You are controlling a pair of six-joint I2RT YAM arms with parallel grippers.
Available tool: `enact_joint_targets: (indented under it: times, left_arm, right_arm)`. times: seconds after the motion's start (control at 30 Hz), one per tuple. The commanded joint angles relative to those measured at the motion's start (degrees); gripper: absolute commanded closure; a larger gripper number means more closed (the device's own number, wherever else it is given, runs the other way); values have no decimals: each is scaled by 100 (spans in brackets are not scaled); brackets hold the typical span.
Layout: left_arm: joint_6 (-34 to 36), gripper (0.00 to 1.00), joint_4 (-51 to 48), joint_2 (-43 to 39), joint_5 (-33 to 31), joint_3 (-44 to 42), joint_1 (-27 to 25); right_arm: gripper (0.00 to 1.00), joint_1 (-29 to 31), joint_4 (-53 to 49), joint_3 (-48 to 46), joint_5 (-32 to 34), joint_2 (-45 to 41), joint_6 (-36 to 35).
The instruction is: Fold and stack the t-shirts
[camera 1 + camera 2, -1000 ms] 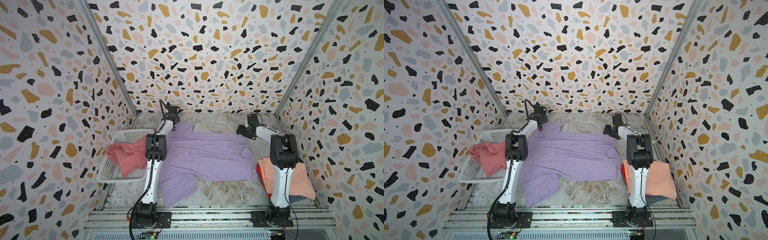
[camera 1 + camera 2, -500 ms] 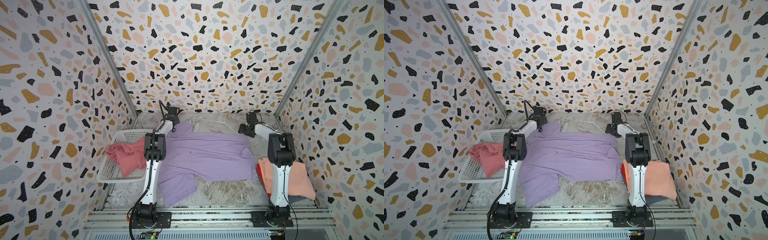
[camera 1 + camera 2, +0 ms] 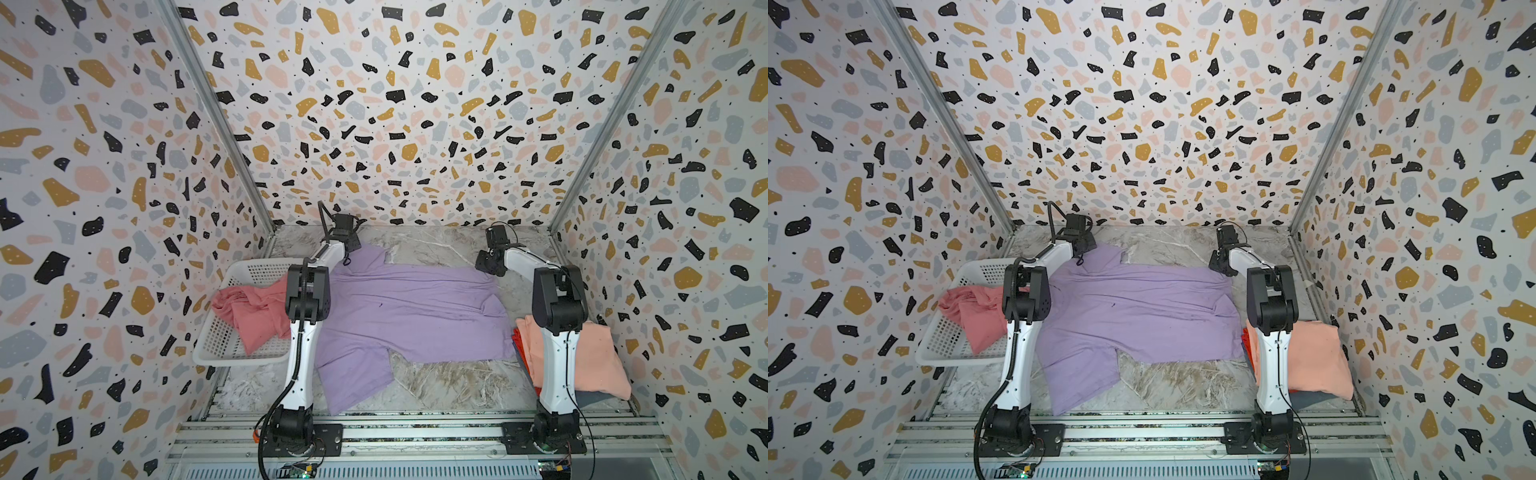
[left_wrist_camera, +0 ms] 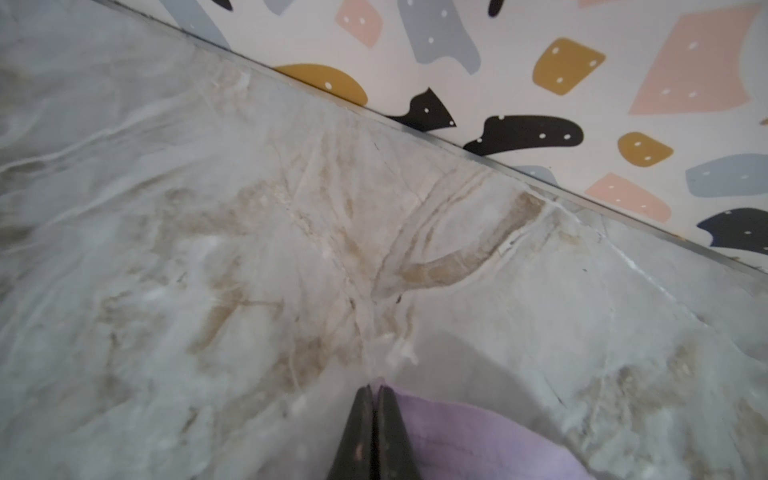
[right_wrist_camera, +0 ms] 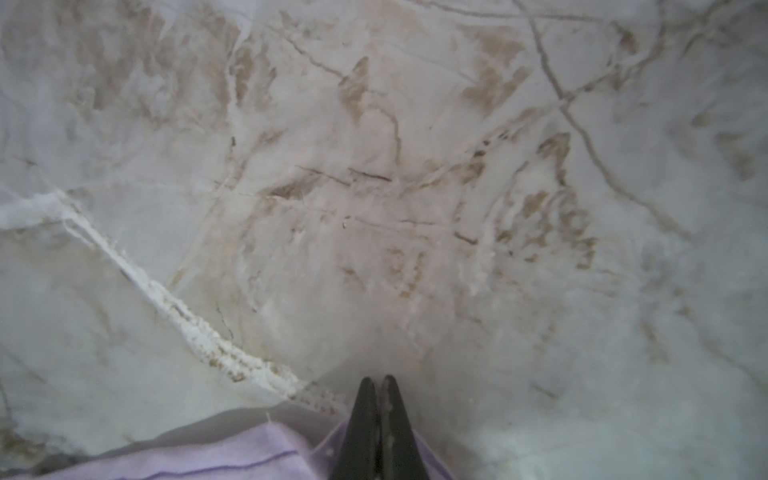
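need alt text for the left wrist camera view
The left gripper is shut on the edge of a lilac cloth t-shirt, low over a grey-and-beige marbled tabletop. Beyond it stands a white wall with coloured terrazzo blotches.

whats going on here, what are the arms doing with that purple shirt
Two robot arms are folding t-shirts. The left gripper and right gripper are each shut on a far corner of the lilac shirt, which lies spread on the table, not yet folded. A pink shirt sits crumpled in the basket on the left. On the right, a folded peach shirt lies on a red shirt.
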Motion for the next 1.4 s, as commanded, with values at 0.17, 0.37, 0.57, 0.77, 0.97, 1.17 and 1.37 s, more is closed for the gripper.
enact_joint_targets:
  times: [0.17,0.37,0.57,0.77,0.97,1.17,1.37]
  left_arm:
    - [187,100,244,-649,767,138,32]
    - [67,100,762,-940,622,183,72]
    - [-21,100,1138,-1124,426,145,129]
    - [-39,100,1360,-1236,373,112,201]
    - [-35,100,1521,-1396,398,4,237]
    - [75,100,1609,-1974,266,-651,245]
    - [154,100,1905,-3046,184,-2107,250]
  right_arm:
    - [100,-158,1747,-271,-315,-708,-39]
    - [100,-228,2336,116,-402,-772,-99]
    - [100,-345,2614,141,-355,-847,-74]
    - [100,-455,2824,86,-459,-888,-126]
    - [100,-522,2828,130,-563,-783,-164]
    - [100,-626,2899,-3,-694,-913,-252]
    - [100,-743,3084,-469,-1221,-1235,-399]
